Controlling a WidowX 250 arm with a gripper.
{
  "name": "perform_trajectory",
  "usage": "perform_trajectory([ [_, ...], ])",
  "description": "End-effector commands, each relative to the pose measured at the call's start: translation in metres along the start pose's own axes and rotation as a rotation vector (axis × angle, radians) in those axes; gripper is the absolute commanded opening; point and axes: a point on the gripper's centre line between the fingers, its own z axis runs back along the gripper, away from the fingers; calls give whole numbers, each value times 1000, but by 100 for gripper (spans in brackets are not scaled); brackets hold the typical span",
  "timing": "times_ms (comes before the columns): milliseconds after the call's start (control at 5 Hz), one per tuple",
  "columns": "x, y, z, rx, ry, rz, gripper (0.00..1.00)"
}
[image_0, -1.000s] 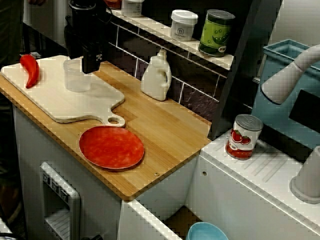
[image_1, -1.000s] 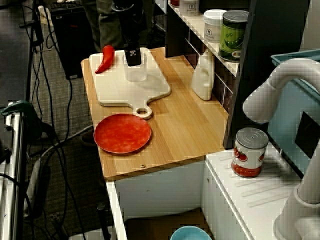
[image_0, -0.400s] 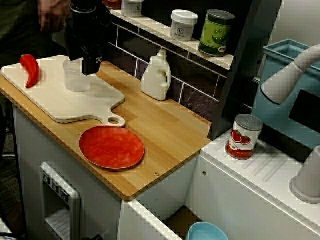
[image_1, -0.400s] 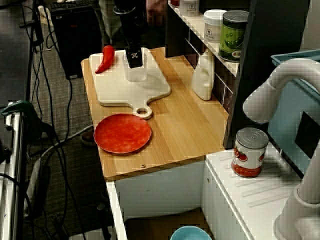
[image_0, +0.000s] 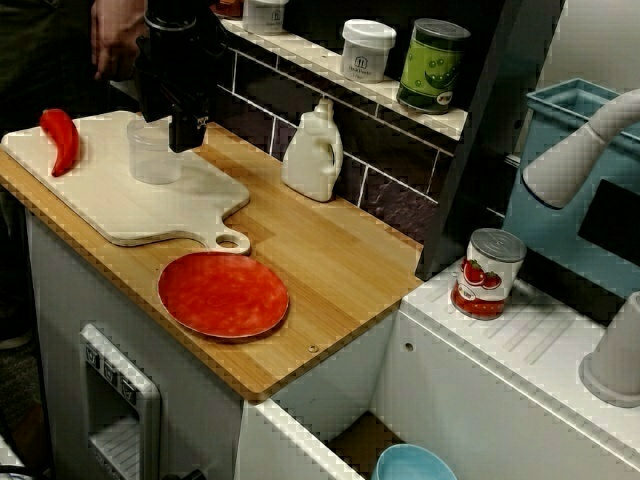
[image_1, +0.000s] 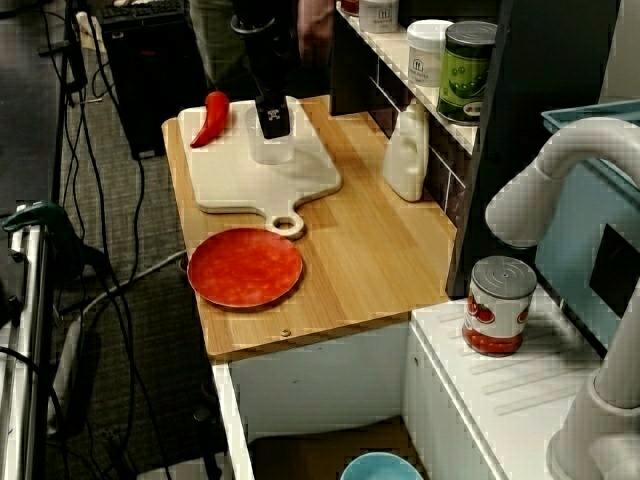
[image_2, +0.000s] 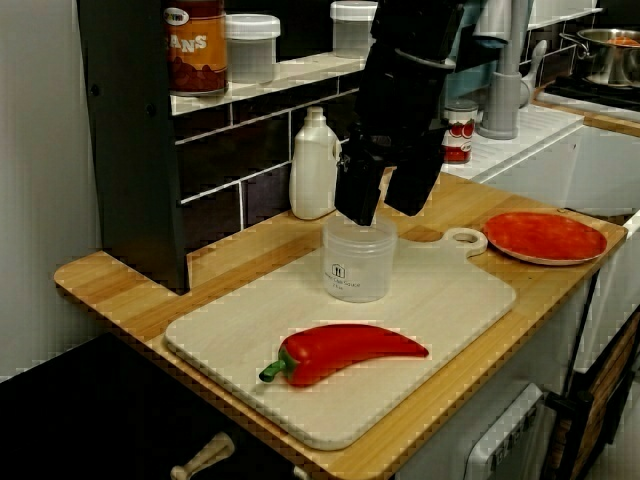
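The gripper (image_2: 384, 208) hangs right over the clear plastic container (image_2: 358, 262) with its fingers spread apart, so it is released and carries nothing. In the low side view the left fingertip comes down to the container's rim. Whether it touches the rim or dips inside, I cannot tell.

The container stands upright on the pale cutting board (image_2: 230, 350), towards its far edge. By these pictures the work stands at the approach: the gripper is lined up, but nothing is grasped and nothing is lifted. Closing on the container and moving it are not yet done.

A red chilli (image_2: 345, 352) lies on the near part of the board, apart from the container. A red plate (image_2: 545, 236) sits off to the right, just past the board's handle, and a white bottle (image_2: 314, 165) stands against the tiled back wall.

All of this rests on a wooden tabletop (image_0: 330, 260). In the high view a shelf (image_0: 300, 58) above it carries a white jar (image_0: 367, 50) and a green can (image_0: 432, 65). Further right, a tomato can (image_0: 487, 273) stands on a white ribbed drainer.

A person's hand (image_0: 115, 40) shows behind the arm — close to it, though not on the board.
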Motion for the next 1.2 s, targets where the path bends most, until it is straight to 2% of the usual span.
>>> perform_trajectory([
  [0,-1,1,3,24,-18,-4,100],
  [800,-1,-2,-15,47,7,-16,100],
  [1000,-1,-1,-15,43,11,-9,0],
])
